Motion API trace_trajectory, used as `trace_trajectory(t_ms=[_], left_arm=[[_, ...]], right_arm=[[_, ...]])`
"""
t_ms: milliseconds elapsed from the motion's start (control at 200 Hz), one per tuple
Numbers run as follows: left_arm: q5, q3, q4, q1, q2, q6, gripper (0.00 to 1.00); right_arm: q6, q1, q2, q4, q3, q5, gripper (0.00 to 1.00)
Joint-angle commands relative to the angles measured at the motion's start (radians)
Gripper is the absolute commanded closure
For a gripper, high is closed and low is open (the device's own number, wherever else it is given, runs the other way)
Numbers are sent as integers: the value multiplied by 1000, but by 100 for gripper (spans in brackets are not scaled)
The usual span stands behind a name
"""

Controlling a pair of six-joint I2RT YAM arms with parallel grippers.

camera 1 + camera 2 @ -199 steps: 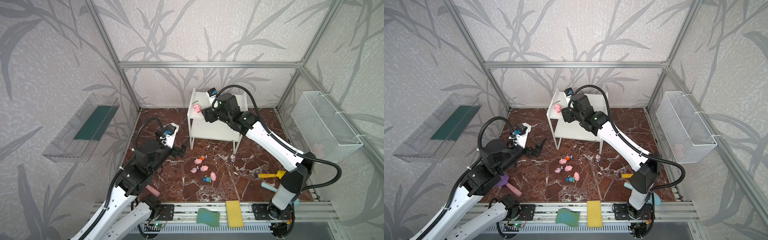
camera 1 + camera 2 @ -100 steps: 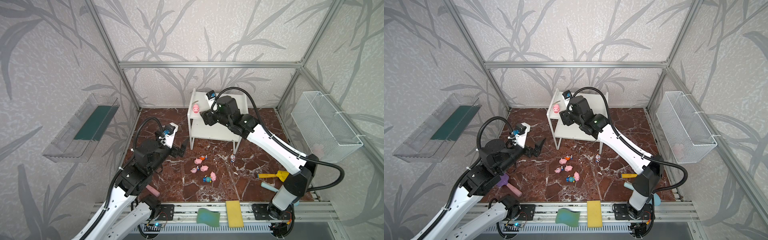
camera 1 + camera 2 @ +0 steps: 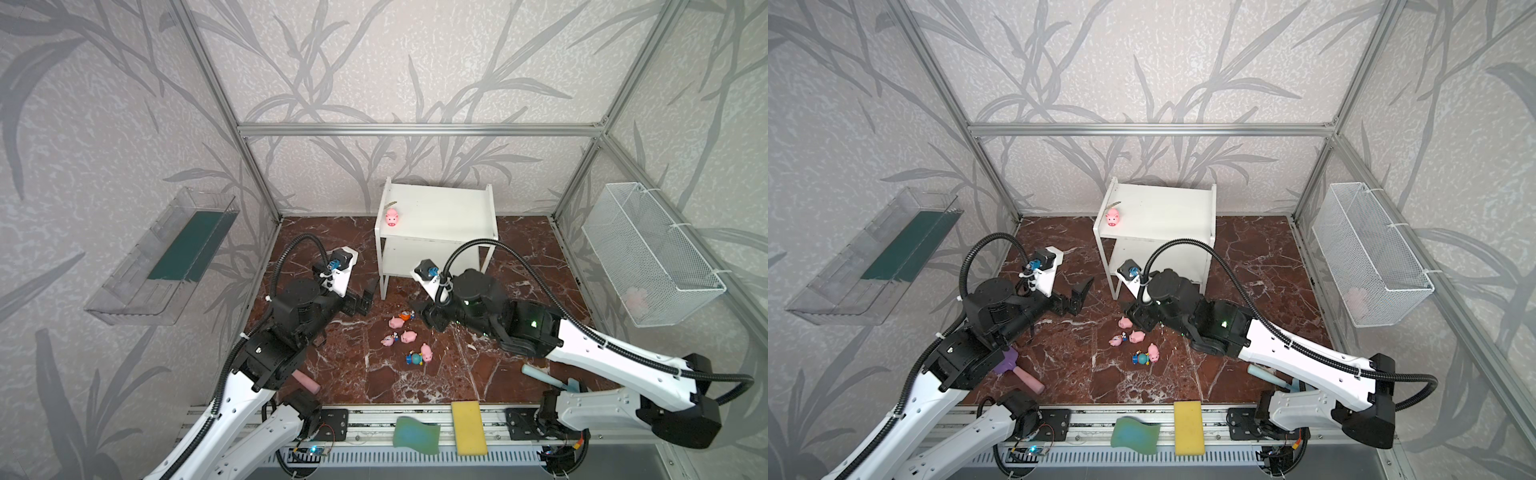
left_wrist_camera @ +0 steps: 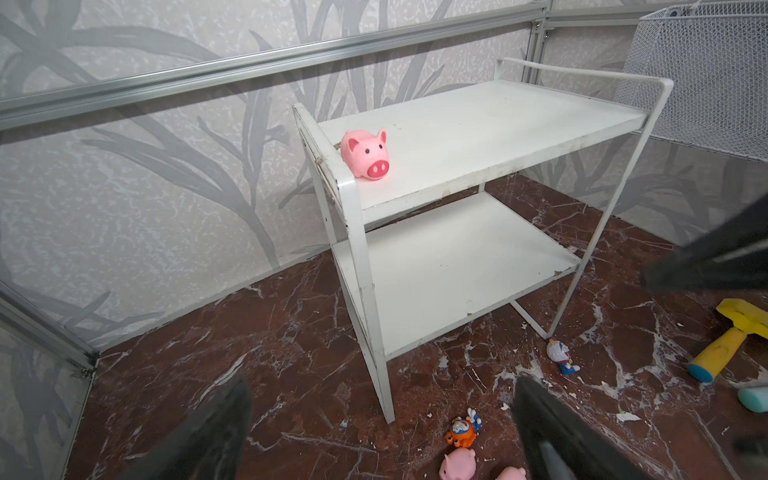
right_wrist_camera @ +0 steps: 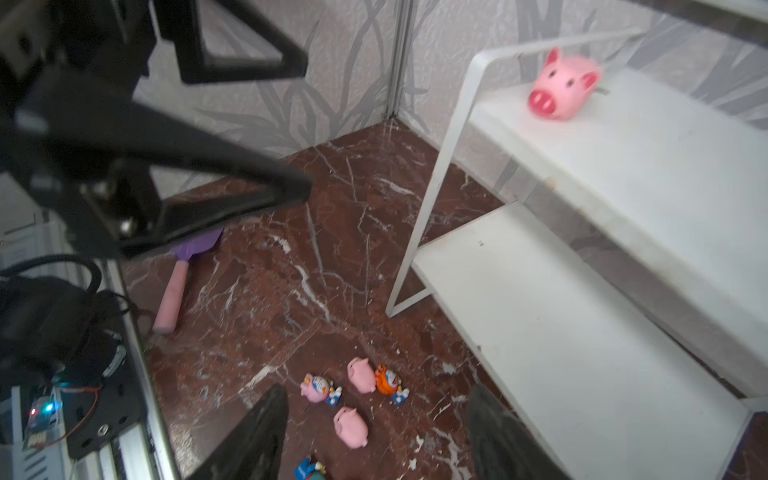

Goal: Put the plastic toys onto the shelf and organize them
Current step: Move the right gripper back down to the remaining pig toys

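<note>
The white shelf [image 3: 440, 232] [image 3: 1163, 208] stands at the back with one pink pig [image 3: 391, 217] [image 4: 366, 154] [image 5: 561, 89] on its top board's left end. On the floor in front lie pigs [image 3: 409, 336] [image 5: 351, 426] [image 4: 458, 463] mixed with small figurines [image 3: 406, 316] [image 5: 388, 382] [image 4: 462, 432]. A white-blue figurine [image 4: 559, 353] lies by the shelf's leg. My right gripper [image 3: 428, 318] [image 3: 1138, 319] [image 5: 378, 392] hangs open and empty high above this cluster. My left gripper [image 3: 369, 297] [image 3: 1081, 296] [image 4: 382, 380] is open and empty, left of the shelf's front leg.
A yellow toy shovel [image 4: 731, 332] and a teal-handled tool [image 3: 540, 374] lie under the right arm. A purple shovel with pink handle [image 3: 1017, 370] lies front left. Green [image 3: 415, 432] and yellow sponges [image 3: 468, 422] sit on the front rail. A wire basket [image 3: 648, 253] and clear tray [image 3: 166, 257] hang on the walls.
My right gripper has left the shelf's top, where the pig stays, and drawn back in front of the shelf over the floor toys. The left arm has barely moved.
</note>
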Motion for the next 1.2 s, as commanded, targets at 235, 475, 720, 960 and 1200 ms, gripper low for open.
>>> trace_trajectory(t_ms=[235, 475, 720, 960, 1200], left_arm=[[35, -71, -96, -1, -57, -67, 1], [70, -109, -105, -5, -76, -86, 1], [82, -119, -90, -6, -65, -84, 1], [84, -128, -85, -7, -70, -80, 1], [86, -140, -88, -6, -86, -75, 1]], right_arm=[[328, 98, -39, 172, -414, 96, 43], [443, 96, 84, 188, -500, 160, 45], [461, 96, 197, 184, -505, 122, 45], [482, 88, 294, 227, -495, 105, 46], [479, 63, 362, 253, -467, 78, 49]])
